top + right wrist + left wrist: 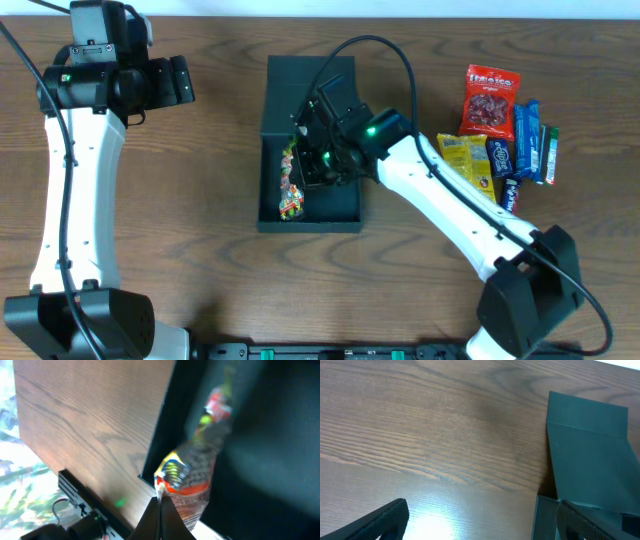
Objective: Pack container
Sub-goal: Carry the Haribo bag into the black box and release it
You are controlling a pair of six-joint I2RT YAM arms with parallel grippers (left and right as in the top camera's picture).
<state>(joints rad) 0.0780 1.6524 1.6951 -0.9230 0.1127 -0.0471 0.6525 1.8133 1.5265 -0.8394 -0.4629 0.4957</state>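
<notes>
Right wrist view: the right hand (160, 505) is pinched shut on the end seam of a candy bag (189, 477). It is held above the open container (260, 485) on the desk (90, 425). I judge this the placing step; next it should let go and lift clear. The left hand (182, 80), spread wide, hovers well apart.

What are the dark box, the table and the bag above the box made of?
The box looks like cardboard with a matte dark teal finish: flat panels and a crisp fold at the lid. The table is wood or wood-look laminate: the grain shows, with a soft glare. The bag is probably thin plastic film: glossy, partly clear, crinkled.
</notes>
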